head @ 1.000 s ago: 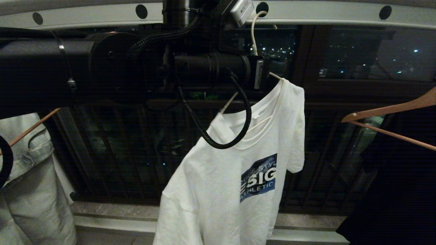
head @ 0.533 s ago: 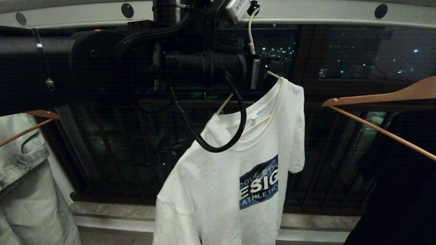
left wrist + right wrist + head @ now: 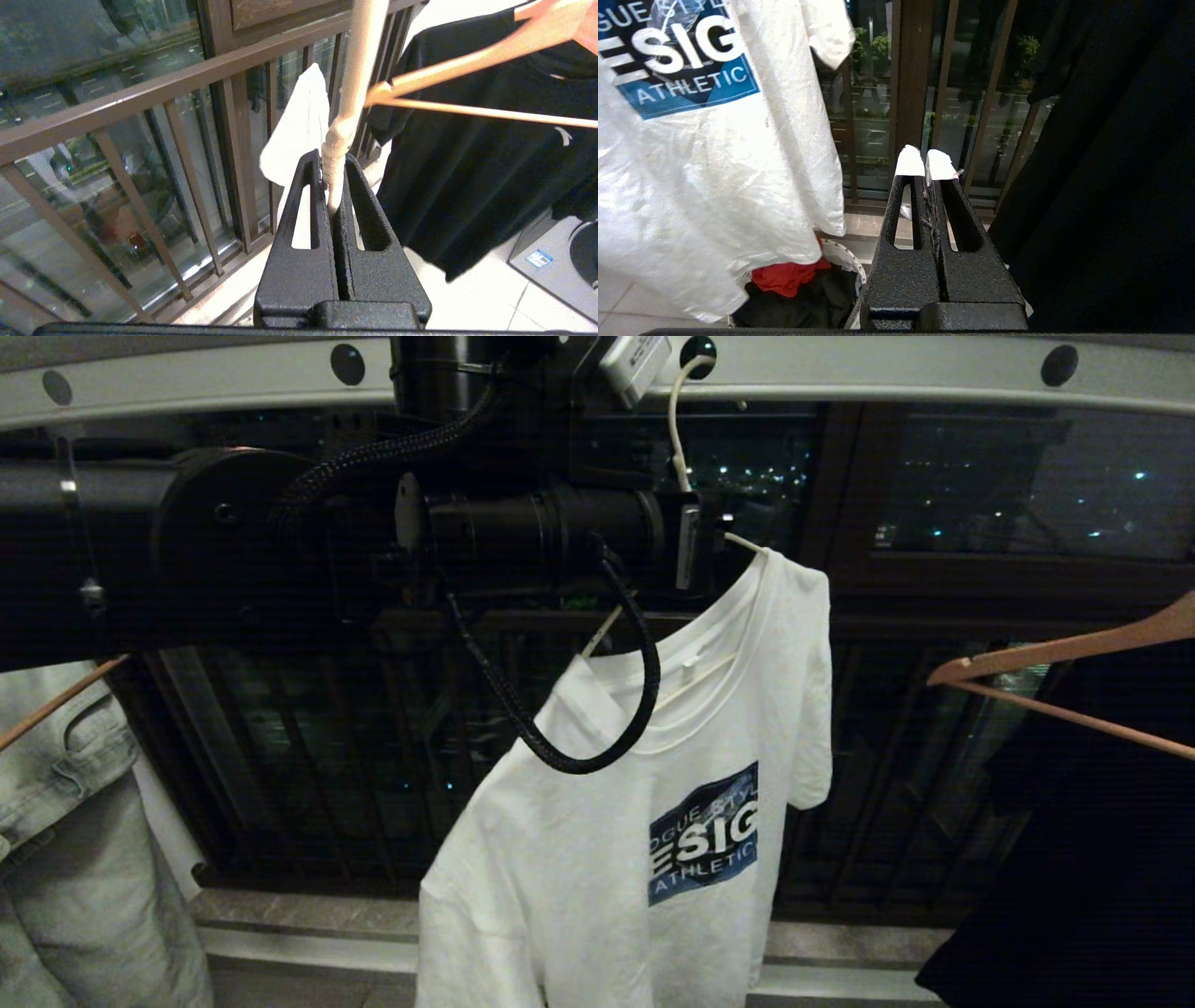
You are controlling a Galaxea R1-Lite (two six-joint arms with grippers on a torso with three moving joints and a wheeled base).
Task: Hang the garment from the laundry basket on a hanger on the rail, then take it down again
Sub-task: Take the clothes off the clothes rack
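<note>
The white garment (image 3: 579,859) with its blue chest print hangs tilted on the thin white hanger (image 3: 674,439). The hanger's hook reaches up to a dark hole in the pale rail (image 3: 887,373). My left arm comes in from the left just under the rail. My left gripper (image 3: 332,158) is shut on the hanger's (image 3: 348,121) twisted neck, with a white sleeve of the garment (image 3: 299,130) just beyond. My right gripper (image 3: 925,161) is shut and empty, low beside the garment's (image 3: 700,154) hem. The laundry basket (image 3: 843,254) stands below it.
A pale denim garment (image 3: 75,821) hangs at the left on a wooden hanger. At the right a brown wooden hanger (image 3: 1064,658) carries a black garment (image 3: 1092,859). The dark balcony railing (image 3: 327,756) runs behind. Red and black clothes (image 3: 784,277) fill the basket.
My left arm has shifted a little to the left and carried the hanger and garment with it. The hook's top now sits at the rail's hole. The wooden hanger at the right has swung.
</note>
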